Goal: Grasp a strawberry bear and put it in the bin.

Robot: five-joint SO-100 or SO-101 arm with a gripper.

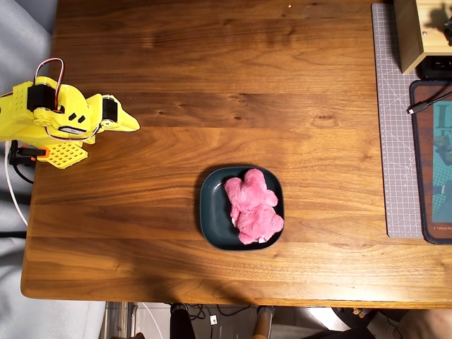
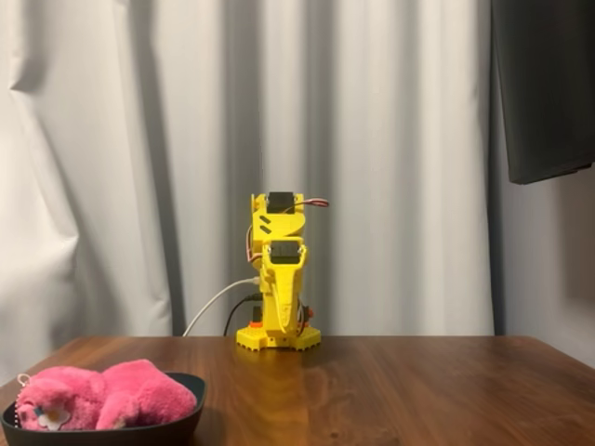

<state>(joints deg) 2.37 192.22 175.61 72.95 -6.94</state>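
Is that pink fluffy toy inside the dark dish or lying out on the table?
Inside. The strawberry bear lies within the rim of the bin in the overhead view, and the fixed view shows it resting above the rim.
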